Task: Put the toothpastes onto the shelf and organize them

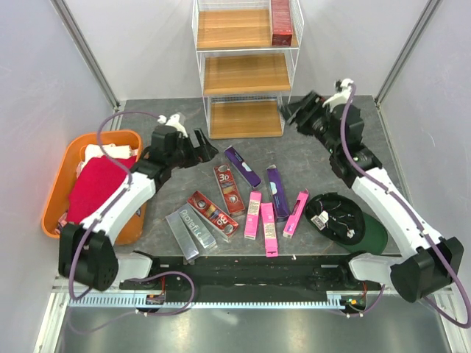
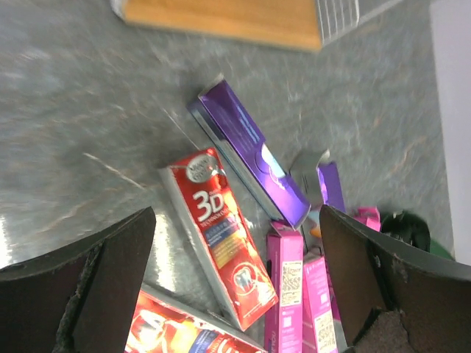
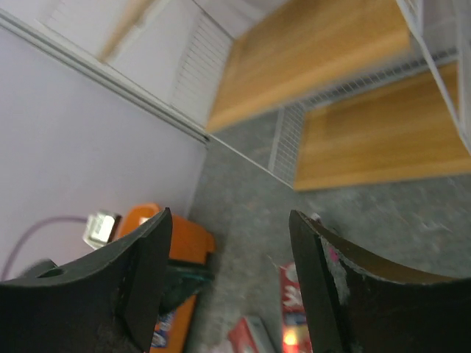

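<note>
Lettering "3D" on red toothpaste box (image 2: 221, 235) just ahead of spread left gripper (image 2: 237, 218) (empty), right gripper (image 3: 229, 220) spread too, shelf (image 3: 368, 154) edge ahead.

Two white and black arms stand on dark bases (image 1: 88, 257) at the near edge, side by side. The left arm (image 1: 118, 202) bends at the elbow and reaches forward and inward, its wrist tipped downward. The left gripper (image 1: 204, 145) is wide open, its two dark fingers (image 2: 110, 279) spread far apart with nothing between them. The right arm (image 1: 390, 198) stretches forward and inward, further out than the left, its wrist turned toward the centre. The right gripper (image 1: 288, 112) is open too, its fingers (image 3: 147, 257) parted and empty.
</note>
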Tool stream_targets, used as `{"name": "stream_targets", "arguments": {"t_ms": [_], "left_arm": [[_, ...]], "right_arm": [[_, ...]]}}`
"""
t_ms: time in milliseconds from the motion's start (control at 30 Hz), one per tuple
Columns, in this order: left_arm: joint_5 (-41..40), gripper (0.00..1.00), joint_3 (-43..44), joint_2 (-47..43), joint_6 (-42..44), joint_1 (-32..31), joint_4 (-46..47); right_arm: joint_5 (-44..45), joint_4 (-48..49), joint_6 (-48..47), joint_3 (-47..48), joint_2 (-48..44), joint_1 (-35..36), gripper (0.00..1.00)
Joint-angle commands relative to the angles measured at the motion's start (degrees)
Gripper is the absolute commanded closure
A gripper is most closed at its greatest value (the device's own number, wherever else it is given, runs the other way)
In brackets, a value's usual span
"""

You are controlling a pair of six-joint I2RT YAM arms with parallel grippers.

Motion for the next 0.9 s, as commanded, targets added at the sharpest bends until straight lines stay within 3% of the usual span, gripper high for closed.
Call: {"name": "stream_targets", "arguments": {"t_ms": [0, 267, 600, 867], "left_arm": [[3.9, 0.00, 6.4, 8.2, -0.5, -4.0, -1.4], [-0.6, 0.04, 16.1, 23.1, -0.9, -7.5, -11.7], [-6.3, 0.07, 20.1, 31.6, -0.2, -9.8, -17.1], [-4.0, 0.10, 23.3, 39.3, 0.0, -10.3, -17.5]], "right_arm": [[0.7, -8.3, -7.3, -8.8, -1.9, 0.3, 0.26], [-2.4, -9.8, -7.5, -18.7, -2.9, 1.2, 0.26], [-3.9, -10.0, -8.0, -19.4, -0.8, 2.3, 0.25], [-4.2, -10.2, -9.0, -18.6, 0.8, 3.0, 0.25]]}}
